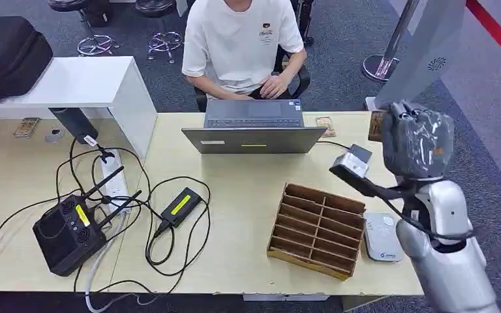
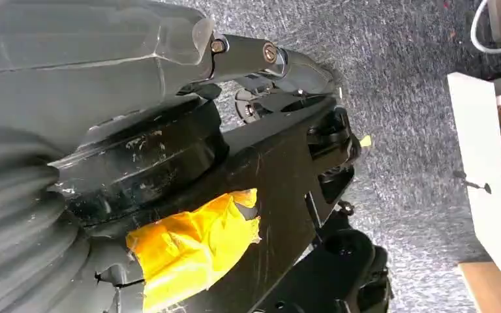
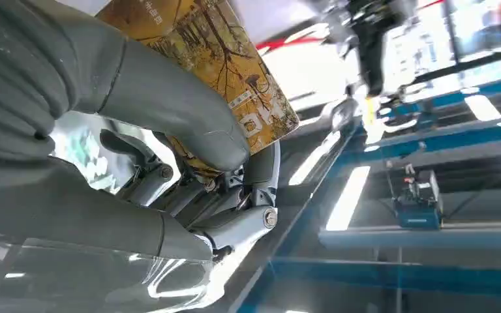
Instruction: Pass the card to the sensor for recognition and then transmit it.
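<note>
Grey thumb and dark fingers of my right hand (image 3: 189, 169) pinch the autumn-printed card (image 3: 235, 72), raised beside the desk's right end. I judge recognition is underway; next I carry it over the desk toward the person at the laptop. My left hand (image 2: 274, 72) hangs over carpet, its fingers open and empty.

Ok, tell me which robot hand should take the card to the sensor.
Right. The right robot hand already grips the card, raised beside the grey sensor; the left robot hand hangs over carpet.

The right hand (image 3: 169, 163) pinches a card (image 3: 222, 59) printed with golden trees, thumb pressed on its face. Behind it there's blue beams and bright ceiling lights (image 3: 349, 195)
</note>
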Controlling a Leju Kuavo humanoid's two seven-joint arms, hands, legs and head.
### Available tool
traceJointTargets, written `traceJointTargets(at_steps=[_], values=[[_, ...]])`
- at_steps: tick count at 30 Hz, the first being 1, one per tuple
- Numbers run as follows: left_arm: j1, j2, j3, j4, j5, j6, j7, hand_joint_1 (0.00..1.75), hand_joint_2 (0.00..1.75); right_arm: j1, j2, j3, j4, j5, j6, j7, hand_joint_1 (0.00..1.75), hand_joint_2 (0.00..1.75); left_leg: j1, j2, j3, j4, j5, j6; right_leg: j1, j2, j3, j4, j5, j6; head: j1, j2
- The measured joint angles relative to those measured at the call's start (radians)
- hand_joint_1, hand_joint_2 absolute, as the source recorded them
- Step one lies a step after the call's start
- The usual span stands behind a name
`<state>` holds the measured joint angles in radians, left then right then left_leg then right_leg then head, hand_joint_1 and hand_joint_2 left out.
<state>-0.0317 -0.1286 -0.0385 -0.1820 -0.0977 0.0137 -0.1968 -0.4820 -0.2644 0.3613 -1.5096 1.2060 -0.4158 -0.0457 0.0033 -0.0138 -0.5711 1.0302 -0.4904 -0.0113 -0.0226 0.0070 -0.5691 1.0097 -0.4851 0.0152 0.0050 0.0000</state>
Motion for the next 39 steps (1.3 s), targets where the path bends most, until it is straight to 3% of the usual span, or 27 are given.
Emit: traceJointTargets(at_steps=[4,10,15,22,23,29,33,39], values=[[-0.001,0.003,-0.003,0.000,-0.018,-0.008,-0.004,0.00,1.75,-0.215,0.040,0.060,0.243,0.051,0.006,0.032,1.75,1.75,0.000,-0.002,0.000,0.000,0.002,0.001,0.000,-0.001,0.000,0.001,0.001,0.000,0.000,0.000],[-0.004,0.004,-0.020,0.000,-0.057,-0.008,-0.006,0.00,1.75,-0.440,0.140,0.137,0.579,0.141,-0.005,0.085,1.75,1.75,0.001,-0.002,0.000,0.000,0.002,0.001,0.000,-0.001,-0.001,0.003,0.000,0.000,0.000,0.000],[-0.006,0.005,-0.035,0.000,-0.073,-0.010,-0.006,0.00,1.75,-0.534,0.222,0.181,0.767,0.172,-0.017,0.105,1.75,1.75,0.001,-0.002,-0.001,0.000,0.002,0.001,0.001,-0.001,-0.002,0.003,0.000,-0.001,0.000,0.000],[-0.006,0.005,-0.041,0.000,-0.074,-0.011,-0.006,0.00,1.75,-0.562,0.283,0.203,0.894,0.166,-0.045,0.112,1.75,1.75,0.001,-0.002,-0.001,0.000,0.002,0.001,0.001,-0.002,-0.002,0.003,0.000,-0.001,0.000,0.000],[-0.006,0.006,-0.041,0.000,-0.074,-0.013,-0.006,0.00,1.75,-0.563,0.287,0.204,0.904,0.165,-0.050,0.111,0.00,1.75,0.001,-0.002,-0.001,0.000,0.002,0.001,0.000,-0.002,-0.002,0.003,0.000,-0.001,0.000,0.000],[-0.006,0.010,-0.041,0.000,-0.072,-0.048,-0.023,0.00,1.75,-0.564,0.294,0.209,0.947,0.157,-0.055,0.097,0.00,1.75,0.000,-0.003,-0.001,0.000,0.002,0.001,0.000,-0.002,-0.002,0.002,0.000,-0.001,0.000,0.000],[-0.008,-0.011,-0.041,0.000,-0.067,-0.004,-0.013,0.00,1.75,-0.563,0.294,0.210,0.963,0.154,-0.060,0.091,0.00,1.75,0.000,-0.003,-0.001,0.000,0.002,0.001,0.000,-0.002,-0.003,0.002,0.000,-0.001,0.000,0.000],[-0.008,-0.006,-0.041,0.000,-0.063,-0.012,-0.004,0.00,1.75,-0.560,0.287,0.211,0.972,0.157,-0.061,0.099,0.00,1.75,0.000,-0.003,-0.001,0.000,0.002,0.001,0.000,-0.002,-0.004,0.002,0.000,-0.001,0.000,0.000]])
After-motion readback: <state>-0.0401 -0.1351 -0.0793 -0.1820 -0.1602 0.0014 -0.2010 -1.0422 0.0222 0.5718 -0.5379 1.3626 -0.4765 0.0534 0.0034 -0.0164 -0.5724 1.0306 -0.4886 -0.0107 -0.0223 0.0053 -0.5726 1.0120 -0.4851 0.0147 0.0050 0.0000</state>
